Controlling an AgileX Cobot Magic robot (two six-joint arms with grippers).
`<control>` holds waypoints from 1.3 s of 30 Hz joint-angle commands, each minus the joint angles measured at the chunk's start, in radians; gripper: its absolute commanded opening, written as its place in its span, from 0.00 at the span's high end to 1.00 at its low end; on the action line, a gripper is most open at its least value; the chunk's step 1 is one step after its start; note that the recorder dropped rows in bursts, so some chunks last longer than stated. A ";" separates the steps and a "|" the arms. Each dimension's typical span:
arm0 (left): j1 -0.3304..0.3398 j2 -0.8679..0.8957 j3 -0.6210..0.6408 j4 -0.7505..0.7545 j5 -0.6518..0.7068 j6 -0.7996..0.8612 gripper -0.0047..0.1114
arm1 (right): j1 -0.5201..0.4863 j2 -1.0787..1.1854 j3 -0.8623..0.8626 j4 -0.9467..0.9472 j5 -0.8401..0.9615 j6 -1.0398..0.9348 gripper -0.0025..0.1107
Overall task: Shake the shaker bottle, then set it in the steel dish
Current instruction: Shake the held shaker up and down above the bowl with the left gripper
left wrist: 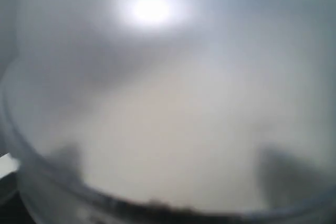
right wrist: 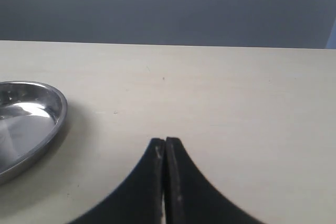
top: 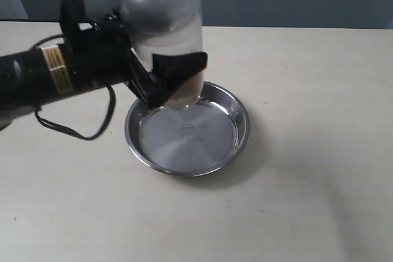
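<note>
The shaker bottle [top: 163,29], clear frosted plastic, is held in the air above the steel dish [top: 239,128], its narrow capped end pointing down over the dish's far part and brown granules gathered there. My left gripper [top: 172,81] is shut on the bottle's lower half. In the left wrist view the bottle [left wrist: 168,108] fills the frame as a blurred pale surface and hides the fingers. My right gripper [right wrist: 165,142] is shut with nothing in it, low over the table to the right of the dish [right wrist: 52,114]; it does not show in the exterior view.
The beige table [top: 307,200] spreads around the dish, with a dark wall behind its far edge. A black cable [top: 73,128] loops under the left arm near the dish's left side.
</note>
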 commanded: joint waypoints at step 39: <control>-0.301 -0.192 -0.030 -1.065 0.286 0.571 0.96 | 0.004 -0.004 0.001 -0.001 -0.014 0.000 0.98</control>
